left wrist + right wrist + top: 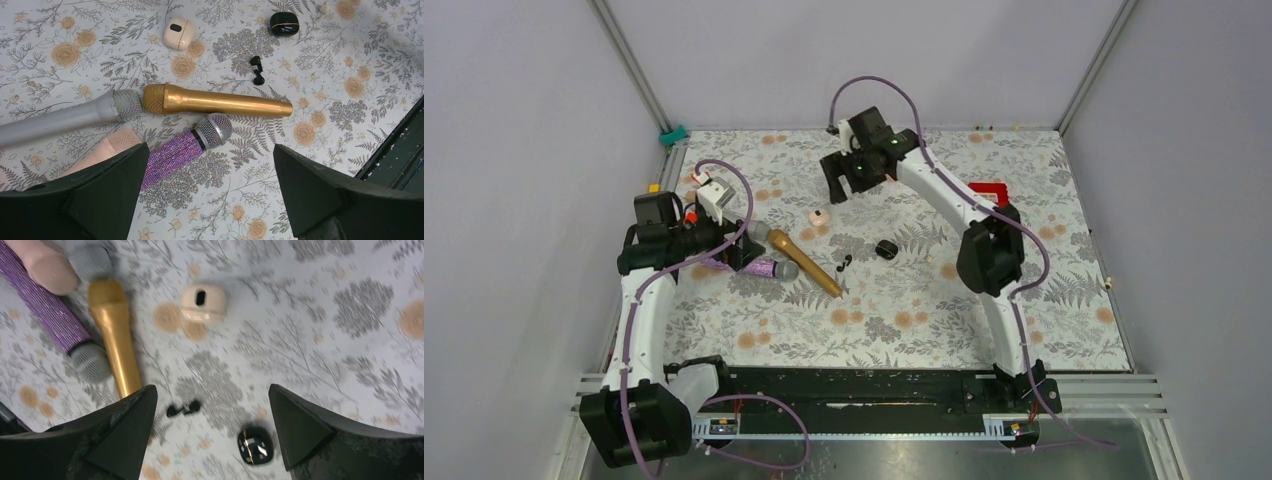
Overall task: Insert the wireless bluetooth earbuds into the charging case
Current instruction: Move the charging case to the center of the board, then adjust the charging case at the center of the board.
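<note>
The two tiny black earbuds [843, 263] [257, 70] [183, 409] lie side by side on the floral cloth, just past the tip of the gold microphone. The glossy black charging case [885, 249] [285, 22] [255, 446] sits apart to their right, lid shut. My right gripper [844, 190] [212, 389] hangs open and empty above the cloth, behind the earbuds and case. My left gripper [742, 252] [210, 155] is open and empty over the microphones at the left.
A gold microphone [804, 263], a purple glitter one [175, 152], a grey one [65, 117] and a pink one [107, 147] lie clustered at the left. A cream-pink case [819, 216] [203, 302] rests behind the earbuds. A red object [990, 190] sits at the right.
</note>
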Controlling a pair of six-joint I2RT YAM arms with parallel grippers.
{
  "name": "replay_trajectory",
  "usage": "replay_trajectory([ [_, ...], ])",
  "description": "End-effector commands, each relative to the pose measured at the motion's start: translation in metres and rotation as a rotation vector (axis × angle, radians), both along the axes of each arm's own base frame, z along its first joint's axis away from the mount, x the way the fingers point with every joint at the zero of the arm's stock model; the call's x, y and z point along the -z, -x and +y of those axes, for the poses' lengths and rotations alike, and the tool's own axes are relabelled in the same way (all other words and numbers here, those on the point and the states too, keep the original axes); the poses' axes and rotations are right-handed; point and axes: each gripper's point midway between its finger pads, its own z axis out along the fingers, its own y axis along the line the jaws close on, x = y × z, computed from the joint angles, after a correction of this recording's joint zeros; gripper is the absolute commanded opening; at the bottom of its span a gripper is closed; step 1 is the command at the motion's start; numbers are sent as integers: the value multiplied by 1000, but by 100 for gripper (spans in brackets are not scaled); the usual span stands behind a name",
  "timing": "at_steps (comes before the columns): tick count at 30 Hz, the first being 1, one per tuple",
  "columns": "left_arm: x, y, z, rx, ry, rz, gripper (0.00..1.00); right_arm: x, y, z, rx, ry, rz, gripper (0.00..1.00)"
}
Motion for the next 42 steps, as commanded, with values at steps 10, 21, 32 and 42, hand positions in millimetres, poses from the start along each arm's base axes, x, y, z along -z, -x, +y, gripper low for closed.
replay_trajectory([
  [10,0,-6,2,7,-9,-34,98,63,-20,68,123,102,-17,92],
  [21,-1,-8,5,-2,-17,-37,99,96,-21,85,151,83,29,98],
  [32,-6,-7,7,-15,-27,-57,99,103,-20,96,213,111,-18,83],
  [42,-10,-5,7,-19,-26,-71,99,102,-16,106,227,147,-90,78],
])
